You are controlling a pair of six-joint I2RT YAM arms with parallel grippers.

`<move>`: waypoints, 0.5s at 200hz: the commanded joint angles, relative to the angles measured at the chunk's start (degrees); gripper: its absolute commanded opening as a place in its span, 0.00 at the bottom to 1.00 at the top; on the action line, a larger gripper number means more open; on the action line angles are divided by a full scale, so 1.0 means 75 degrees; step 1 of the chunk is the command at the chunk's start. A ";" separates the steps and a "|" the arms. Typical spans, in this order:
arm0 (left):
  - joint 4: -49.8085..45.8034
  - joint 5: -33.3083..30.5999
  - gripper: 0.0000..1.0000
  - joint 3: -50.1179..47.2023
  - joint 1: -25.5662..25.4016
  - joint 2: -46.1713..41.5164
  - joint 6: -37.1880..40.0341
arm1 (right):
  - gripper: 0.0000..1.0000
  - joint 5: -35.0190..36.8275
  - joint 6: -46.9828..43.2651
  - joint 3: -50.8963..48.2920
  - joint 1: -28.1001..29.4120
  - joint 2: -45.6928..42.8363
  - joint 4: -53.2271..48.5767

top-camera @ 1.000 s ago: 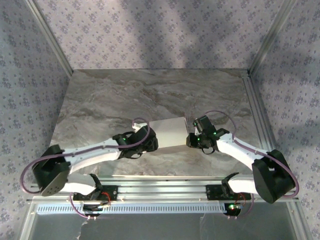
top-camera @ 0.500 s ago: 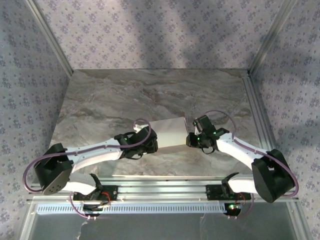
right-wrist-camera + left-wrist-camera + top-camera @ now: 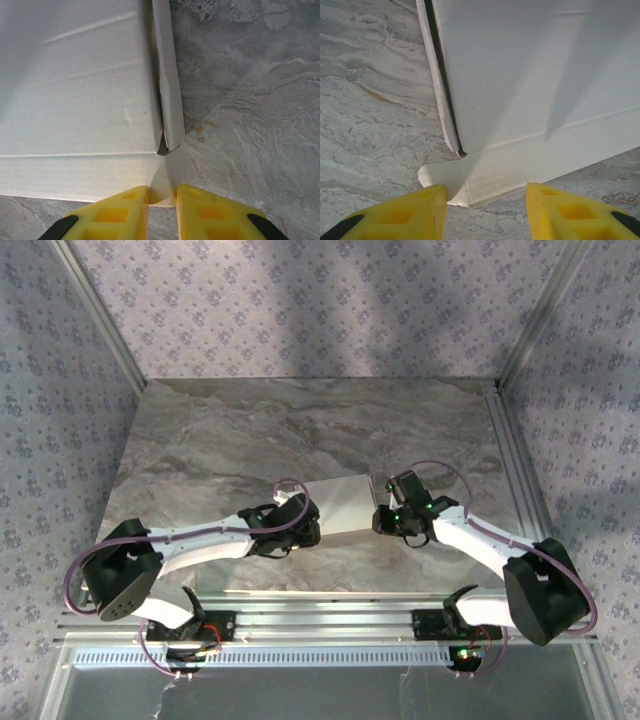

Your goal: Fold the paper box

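Observation:
The paper box [image 3: 342, 502] lies mid-table as a flat white blank with creased panels, between my two grippers. My left gripper [image 3: 313, 531] is at its near left corner. In the left wrist view its yellow fingers [image 3: 420, 212] stand apart around the near flap's rounded corner tab [image 3: 437, 175]. The left finger touches the tab's edge and the right finger is clear of the card, so this gripper [image 3: 487, 212] is open. My right gripper [image 3: 379, 522] is at the near right corner, shut [image 3: 162, 200] on the small tab [image 3: 167, 180] below the raised side flap [image 3: 167, 75].
The marble table [image 3: 300, 430] stretches away behind the box. An aluminium rail [image 3: 515, 470] runs along the right edge and another [image 3: 330, 615] along the near edge by the arm bases. Patterned walls close in the sides and back.
The left arm has slid right, bringing its gripper closer in at the box's near left corner, and its jaws have narrowed. The right arm has stayed still.

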 commanded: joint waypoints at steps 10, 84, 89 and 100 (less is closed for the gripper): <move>0.0099 -0.0015 0.45 0.0311 -0.0046 0.0203 0.0128 | 0.22 -0.0115 -0.0075 0.0128 -0.0031 0.0004 -0.0113; 0.0291 -0.0142 0.42 0.0254 -0.0049 0.0228 0.0174 | 0.22 -0.0163 -0.0075 0.0148 -0.0031 0.0010 -0.0100; 0.0296 -0.0147 0.41 0.0263 -0.0051 0.0236 0.0175 | 0.22 -0.0163 -0.0075 0.0154 -0.0031 0.0008 -0.0102; 0.0303 -0.0143 0.41 0.0280 -0.0047 0.0270 0.0196 | 0.21 -0.0154 -0.0075 0.0152 -0.0031 0.0015 -0.0103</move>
